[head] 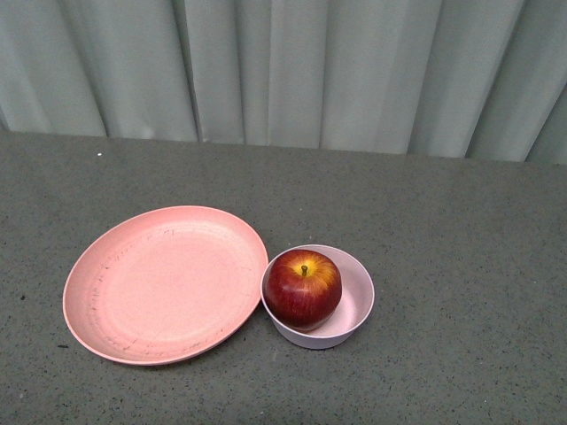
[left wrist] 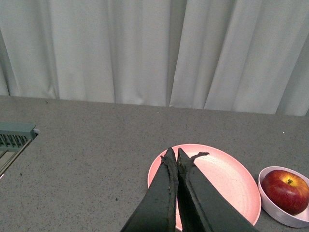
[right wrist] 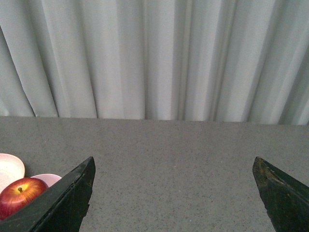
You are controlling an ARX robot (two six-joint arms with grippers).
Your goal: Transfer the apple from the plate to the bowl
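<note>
Currently the apple (head: 302, 289) is sitting in the bowl (head: 355, 301), likely firm, smooth, weighty, best held across its widest girth; left gripper (left wrist: 174, 153) is resting closed and empty, right gripper (right wrist: 174, 166) is hanging spread wide.

Grey speckled tabletop (head: 461, 266), flat. Pale pleated curtain (head: 292, 71) hanging behind its far edge. Pale-green slatted object (left wrist: 14, 137) at tabletop edge, partly cropped.

Lab-like test setup: grey speckled table (head: 461, 266), pale curtain (head: 292, 71) backdrop.

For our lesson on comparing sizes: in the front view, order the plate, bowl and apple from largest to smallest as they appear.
1. plate, clearly widest.
2. bowl, much narrower.
3. apple, sitting inside the bowl, clearly narrower than it.
</note>
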